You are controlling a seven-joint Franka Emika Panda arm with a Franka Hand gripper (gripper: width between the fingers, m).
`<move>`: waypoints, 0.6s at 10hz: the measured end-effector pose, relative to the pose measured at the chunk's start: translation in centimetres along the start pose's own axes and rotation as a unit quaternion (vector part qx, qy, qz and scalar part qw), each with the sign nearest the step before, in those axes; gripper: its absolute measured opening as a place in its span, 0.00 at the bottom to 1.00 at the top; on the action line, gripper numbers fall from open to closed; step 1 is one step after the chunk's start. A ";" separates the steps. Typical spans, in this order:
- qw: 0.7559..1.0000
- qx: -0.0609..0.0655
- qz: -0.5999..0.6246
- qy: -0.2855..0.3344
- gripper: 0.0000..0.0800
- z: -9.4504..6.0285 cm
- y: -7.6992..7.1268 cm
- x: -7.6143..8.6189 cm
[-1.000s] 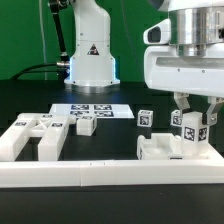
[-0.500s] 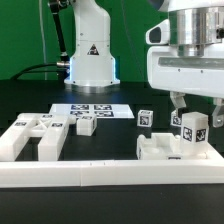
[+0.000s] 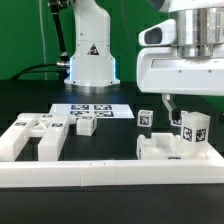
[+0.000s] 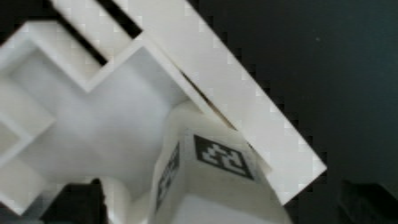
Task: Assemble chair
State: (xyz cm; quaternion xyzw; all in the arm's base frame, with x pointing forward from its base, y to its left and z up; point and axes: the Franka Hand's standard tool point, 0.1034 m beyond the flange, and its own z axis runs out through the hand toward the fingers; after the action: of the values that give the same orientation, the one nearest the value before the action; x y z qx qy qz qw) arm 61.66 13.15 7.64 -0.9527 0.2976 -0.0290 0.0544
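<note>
On the exterior view's right a white chair part (image 3: 160, 149) lies on the black table just behind the front rail. A blocky white leg (image 3: 193, 130) with a black-and-white tag stands upright on it. My gripper (image 3: 191, 106) hangs just above that leg, open, its fingers (image 3: 168, 104) spread wider than the leg and holding nothing. In the wrist view the same tagged leg (image 4: 217, 160) rises close under the camera from the white part (image 4: 80, 110). More white chair pieces (image 3: 30, 136) lie on the exterior view's left.
Three small tagged blocks (image 3: 87, 125) (image 3: 146, 118) stand on the table. The marker board (image 3: 96, 109) lies flat near the arm's white base (image 3: 88, 62). A long white border rail (image 3: 100, 176) runs along the front edge.
The jaws have spread apart and let go of the upright leg, which stays standing. The hand has stayed at the same height.
</note>
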 end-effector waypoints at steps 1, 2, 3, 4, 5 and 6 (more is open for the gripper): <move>0.999 0.000 -0.036 0.000 0.81 0.0 0.0 0.0; 0.997 0.000 -0.080 0.000 0.81 0.0 0.0 0.0; 0.992 -0.001 -0.123 0.000 0.81 0.0 0.0 0.0; 0.986 -0.001 -0.167 0.000 0.81 0.0 0.0 0.1; 0.972 -0.001 -0.233 0.000 0.81 0.0 0.3 0.3; 0.958 -0.003 -0.287 0.002 0.81 0.0 0.5 0.5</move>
State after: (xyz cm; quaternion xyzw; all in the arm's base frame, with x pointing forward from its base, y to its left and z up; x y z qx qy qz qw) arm 61.84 12.47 7.61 -0.9982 0.0121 -0.0438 0.0402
